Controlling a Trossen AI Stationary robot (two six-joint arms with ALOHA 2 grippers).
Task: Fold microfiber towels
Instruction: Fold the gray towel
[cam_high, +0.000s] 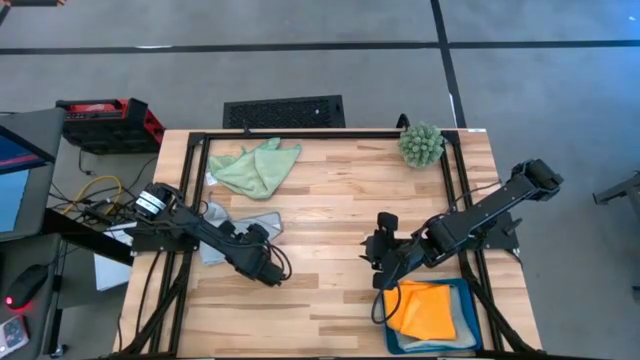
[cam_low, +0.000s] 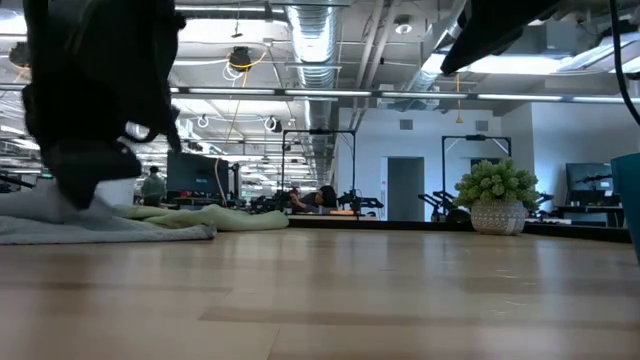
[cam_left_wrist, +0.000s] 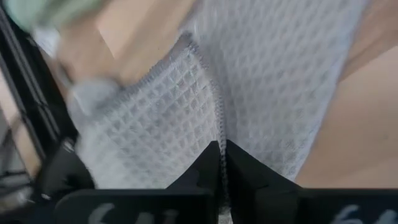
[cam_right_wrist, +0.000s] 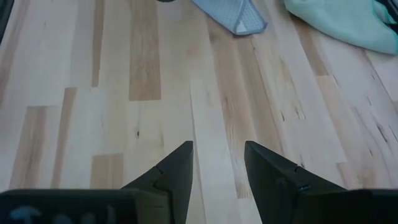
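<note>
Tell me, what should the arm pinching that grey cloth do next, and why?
Probably lift the pinched edge and carry it across the cloth to start a fold. The left end effector is shut on the pale blue-grey towel, which lies rumpled on the table, while the right end effector hangs open, apart from it.

Worktop (cam_high: 330, 200): pale wood planks, smooth matt finish. Blue-grey towel (cam_left_wrist: 261, 81): soft waffle-weave cloth with a stitched hem.

Four towels were counted: one green towel (cam_high: 254, 167), two blue-grey towels (cam_high: 222, 226), one orange towel (cam_high: 428, 309). One teal tray (cam_high: 474, 322), one ball plant (cam_high: 422, 144).
</note>
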